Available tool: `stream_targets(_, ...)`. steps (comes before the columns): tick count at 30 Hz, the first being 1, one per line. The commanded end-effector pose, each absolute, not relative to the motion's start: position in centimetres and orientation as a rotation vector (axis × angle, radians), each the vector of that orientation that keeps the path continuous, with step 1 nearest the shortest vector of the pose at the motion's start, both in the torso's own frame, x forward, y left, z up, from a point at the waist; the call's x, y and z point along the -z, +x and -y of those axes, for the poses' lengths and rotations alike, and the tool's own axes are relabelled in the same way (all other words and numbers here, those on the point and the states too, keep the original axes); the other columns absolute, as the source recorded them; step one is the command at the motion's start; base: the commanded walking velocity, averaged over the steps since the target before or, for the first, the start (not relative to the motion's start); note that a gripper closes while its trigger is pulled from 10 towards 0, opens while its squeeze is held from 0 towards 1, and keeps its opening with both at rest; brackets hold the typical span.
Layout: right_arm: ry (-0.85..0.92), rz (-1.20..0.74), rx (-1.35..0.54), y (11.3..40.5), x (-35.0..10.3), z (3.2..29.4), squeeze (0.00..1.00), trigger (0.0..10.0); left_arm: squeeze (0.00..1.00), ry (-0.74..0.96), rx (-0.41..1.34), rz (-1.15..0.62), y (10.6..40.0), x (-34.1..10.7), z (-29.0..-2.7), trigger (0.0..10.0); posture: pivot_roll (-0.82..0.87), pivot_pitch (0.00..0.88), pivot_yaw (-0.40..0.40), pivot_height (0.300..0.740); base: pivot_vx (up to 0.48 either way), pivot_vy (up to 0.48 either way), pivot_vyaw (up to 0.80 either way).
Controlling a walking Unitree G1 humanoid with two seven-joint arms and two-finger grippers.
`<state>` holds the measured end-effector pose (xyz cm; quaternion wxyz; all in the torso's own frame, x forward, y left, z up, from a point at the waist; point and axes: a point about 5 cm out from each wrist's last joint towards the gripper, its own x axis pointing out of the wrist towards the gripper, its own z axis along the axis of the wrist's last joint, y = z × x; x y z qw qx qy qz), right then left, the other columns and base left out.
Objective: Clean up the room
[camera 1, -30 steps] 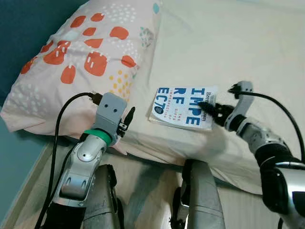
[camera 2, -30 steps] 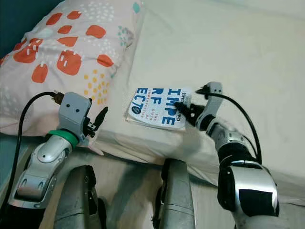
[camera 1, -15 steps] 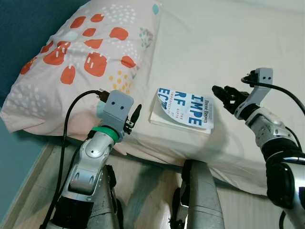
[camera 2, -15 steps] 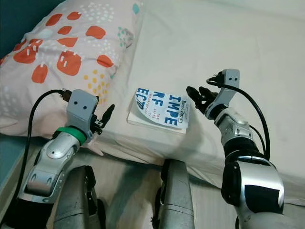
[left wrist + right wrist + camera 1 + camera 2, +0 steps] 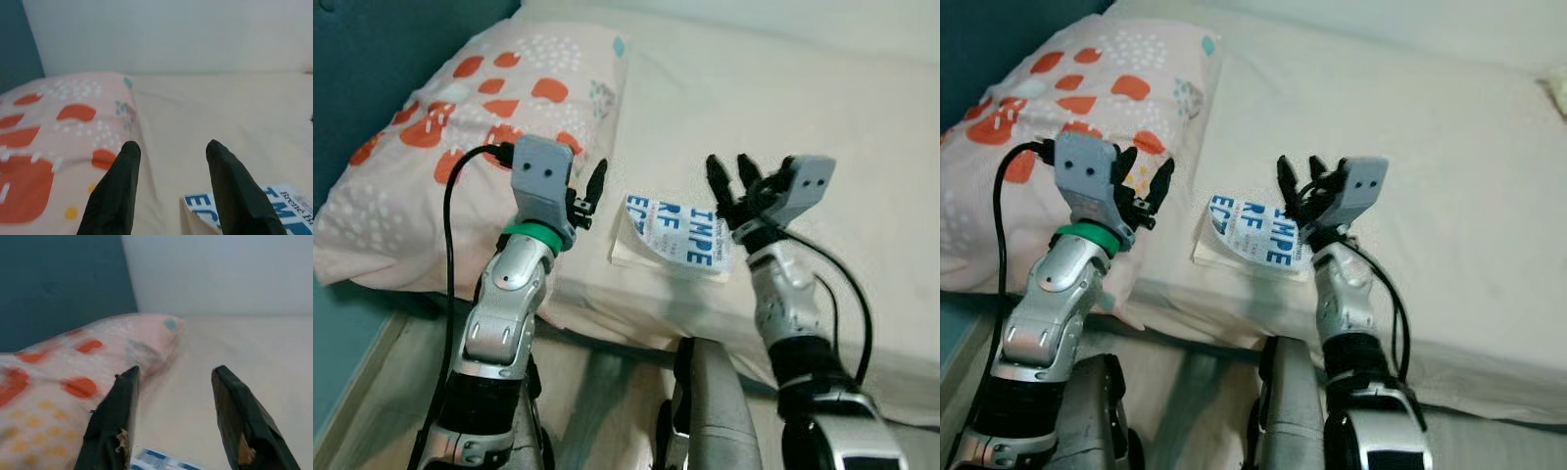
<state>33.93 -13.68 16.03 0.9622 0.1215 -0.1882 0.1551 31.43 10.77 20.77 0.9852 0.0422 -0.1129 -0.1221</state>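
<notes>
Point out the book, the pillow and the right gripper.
book [image 5: 677, 233], left eye view, on its blue and white cover.
pillow [image 5: 440, 147], left eye view, on the orange-spotted top of the case.
right gripper [image 5: 731, 178], left eye view, midway between its two black fingertips.

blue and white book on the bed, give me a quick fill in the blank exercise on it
1. The blue and white paperback book lies on the cream ____.
2. The pillow beside it has mostly ____ blotches.
3. The right hand is ____, raised over the book.
4. The left hand holds ____.

Missing: bed; orange; open; nothing
</notes>
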Motion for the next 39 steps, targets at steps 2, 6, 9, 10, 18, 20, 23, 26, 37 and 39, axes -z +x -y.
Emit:
stream_targets(2,0.259,0.378,-0.325,33.5,-16.1,13.2,0.0,10.0,0.0,0.124,0.245,0.24,31.4,-20.9,-10.8,10.0,0.0,0.0,-0.026,0.595,0.0,0.0,0.0)
stream_targets(6,0.305,0.363,-0.306,32.8,-15.9,12.5,0.0,10.0,0.0,0.133,0.206,0.216,31.8,-20.2,-11.7,10.0,-0.01,0.0,-0.023,0.619,0.0,0.0,0.0)
stream_targets(9,0.298,0.355,-0.306,32.9,-15.8,12.3,0.0,10.0,0.0,0.128,0.208,0.218,31.9,-20.2,-11.5,10.0,0.0,0.0,-0.027,0.638,0.0,0.0,0.0)
stream_targets(10,0.298,0.355,-0.306,32.9,-15.8,12.3,0.0,10.0,0.0,0.128,0.208,0.218,31.9,-20.2,-11.5,10.0,0.0,0.0,-0.027,0.638,0.0,0.0,0.0)
stream_targets(18,0.316,0.342,-0.268,33.0,-16.2,13.2,0.0,10.0,0.0,0.131,0.235,0.228,32.3,-20.2,-10.3,10.0,0.0,0.0,-0.03,0.677,0.0,0.0,0.0)
stream_targets(20,0.308,0.34,-0.258,33.2,-16.3,13.6,0.0,10.0,0.0,0.131,0.245,0.223,32.6,-20.0,-9.8,10.0,0.0,0.0,-0.028,0.687,0.0,0.0,0.0)
stream_targets(23,0.301,0.343,-0.251,33.3,-16.4,13.8,0.0,10.0,0.0,0.127,0.254,0.222,32.7,-20.0,-9.5,10.0,-0.01,0.0,-0.022,0.692,0.0,0.0,0.0)
stream_targets(26,0.283,0.348,-0.233,33.3,-16.6,14.4,0.0,10.0,0.0,0.122,0.274,0.225,33.0,-20.1,-8.9,10.0,-0.01,0.0,-0.018,0.706,0.0,0.0,0.0)
stream_targets(37,0.254,0.338,-0.257,33.3,-16.5,14.0,0.0,10.0,0.0,0.145,0.264,0.226,33.1,-19.7,-8.8,10.0,-0.01,0.0,-0.018,0.74,0.0,0.0,0.0)
stream_targets(39,0.242,0.339,-0.266,33.4,-16.6,13.8,0.0,10.0,0.0,0.149,0.264,0.229,33.2,-19.7,-8.7,10.0,0.0,0.0,-0.021,0.74,0.0,0.0,0.0)
